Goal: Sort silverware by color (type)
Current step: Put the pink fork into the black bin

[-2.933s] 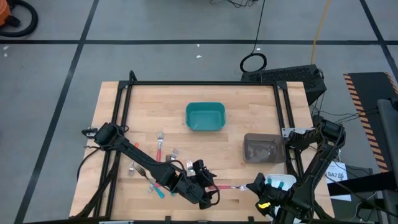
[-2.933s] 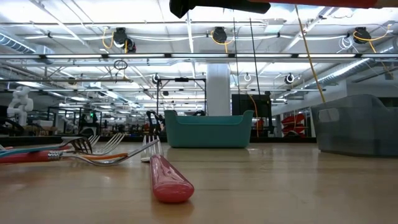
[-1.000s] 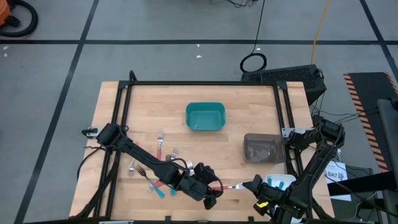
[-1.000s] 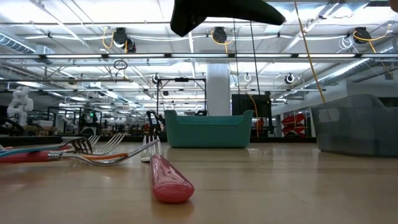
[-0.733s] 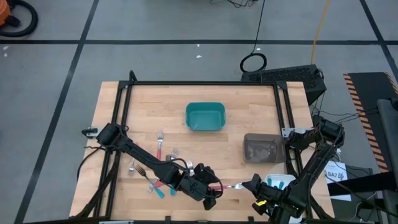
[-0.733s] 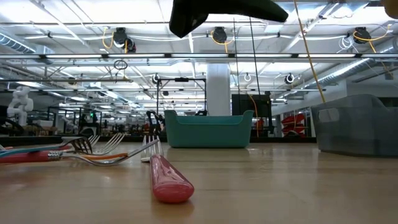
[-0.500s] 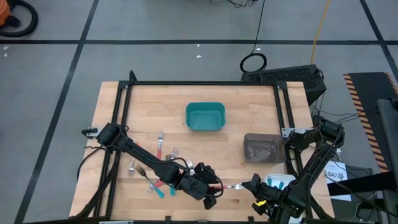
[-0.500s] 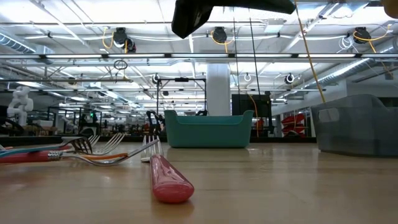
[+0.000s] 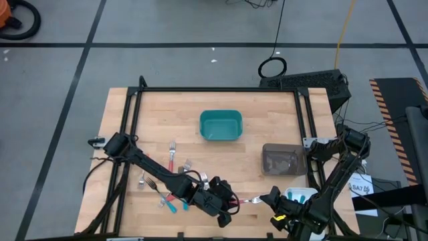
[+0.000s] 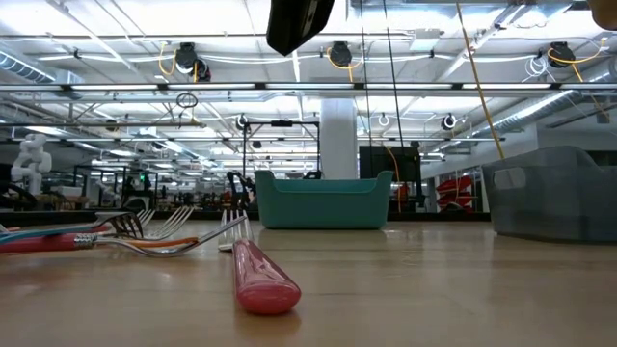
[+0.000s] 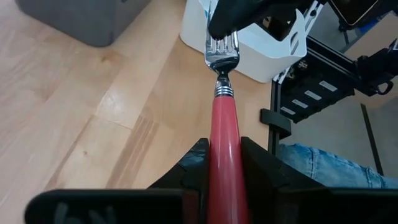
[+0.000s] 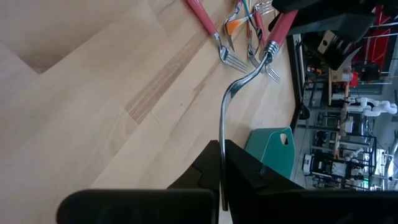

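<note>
One red-handled fork [image 9: 246, 200] of the silverware hangs level in the air near the table's front edge, between my two grippers. My left gripper [image 9: 227, 203] is shut on its handle and my right gripper [image 9: 269, 199] on its metal end. The other forks, with red, orange and teal handles [image 9: 170, 181], lie flat on the table's left half; they also show in the low view [image 10: 145, 236]. One red handle [image 10: 260, 275] lies nearest that camera. My left gripper pinches the fork's red handle [image 11: 224, 124] between its two fingers, which slant down, coming from the table's left. My right gripper pinches the tines [image 11: 222, 45], its fingers [image 11: 249, 18] slanting down and coming from the table's right. The fork's thin metal end [image 12: 222, 134] runs between them, and the fork is lifted clear.
A teal bin [image 9: 221, 125] stands at the table's far middle, a grey bin [image 9: 283, 161] at the right, and a white bin [image 9: 301, 195] at the front right corner, just behind my right gripper. Bare wood lies under the held fork.
In the low view, the dark gripper part at the top edge now reaches lower into the view. The fork has stayed in the air between my two grippers, at the same place.
</note>
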Robot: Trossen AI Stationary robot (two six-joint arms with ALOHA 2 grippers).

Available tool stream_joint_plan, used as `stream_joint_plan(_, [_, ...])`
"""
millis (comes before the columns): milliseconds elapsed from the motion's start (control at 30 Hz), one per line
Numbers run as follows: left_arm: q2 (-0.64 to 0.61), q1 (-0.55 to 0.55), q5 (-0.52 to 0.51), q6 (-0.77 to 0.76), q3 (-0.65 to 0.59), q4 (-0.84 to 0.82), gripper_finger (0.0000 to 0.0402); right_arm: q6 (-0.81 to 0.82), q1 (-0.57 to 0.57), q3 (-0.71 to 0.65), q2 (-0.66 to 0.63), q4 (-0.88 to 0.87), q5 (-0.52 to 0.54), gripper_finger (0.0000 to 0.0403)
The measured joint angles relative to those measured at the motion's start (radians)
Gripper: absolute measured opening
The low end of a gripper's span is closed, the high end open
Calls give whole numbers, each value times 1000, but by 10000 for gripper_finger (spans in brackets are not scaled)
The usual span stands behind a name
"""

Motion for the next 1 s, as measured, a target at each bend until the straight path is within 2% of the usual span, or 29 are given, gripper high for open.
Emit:
stream_joint_plan(300, [0, 0, 0, 9, 0, -2, 63, 21, 0, 0, 0, 17, -46, 11])
stream_joint_plan(733, [-2, 2, -8, 112, 0, -5, 63, 94, 1, 0, 0, -14, -47, 111])
stream_joint_plan(1000, [-14, 2, -6, 214, 30, -32, 63, 193, 1, 27, 0, -149, -46, 144])
